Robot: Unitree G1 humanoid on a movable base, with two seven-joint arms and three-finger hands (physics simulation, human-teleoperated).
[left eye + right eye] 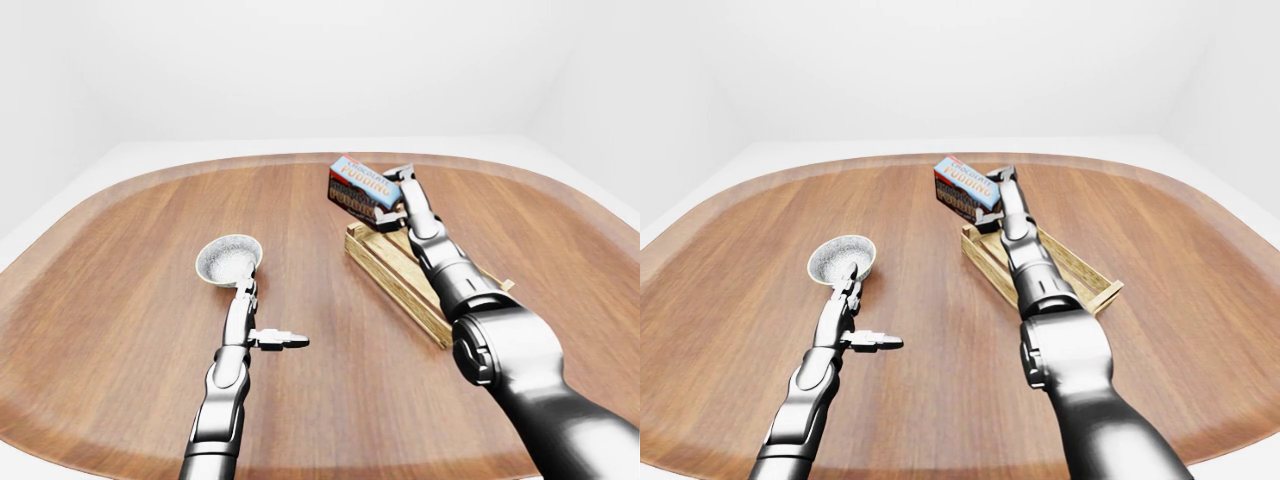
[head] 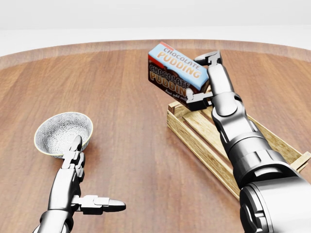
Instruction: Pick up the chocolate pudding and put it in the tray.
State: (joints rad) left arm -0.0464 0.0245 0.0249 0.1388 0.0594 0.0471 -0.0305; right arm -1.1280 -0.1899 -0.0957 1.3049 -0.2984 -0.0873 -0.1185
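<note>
- A wide wooden table (image 2: 131, 160) with rounded corners filled all three views, with pale walls beyond it.
- The robot's right hand (image 2: 206, 80) was raised over the table, its fingers closed round the chocolate pudding (image 2: 176, 72), a box with a blue and white top face and a dark side (the name was printed on both faces).
- The box was held in the air, tilted, with its right end in the hand; it hung above the top-left end of the tray (image 2: 194, 136) in the head view, clear of the wood.
- The tray was a shallow wooden crate of pale slats, lying at a slant to the right of the table's middle, partly hidden by the right arm.
- The left hand (image 2: 80, 187) was held low over the table, fingers spread and gripping nothing, one finger pointing to the right.
- Just beyond its fingertips stood a small white speckled bowl (image 2: 63, 132), upright on the table, well apart from the tray.
</note>
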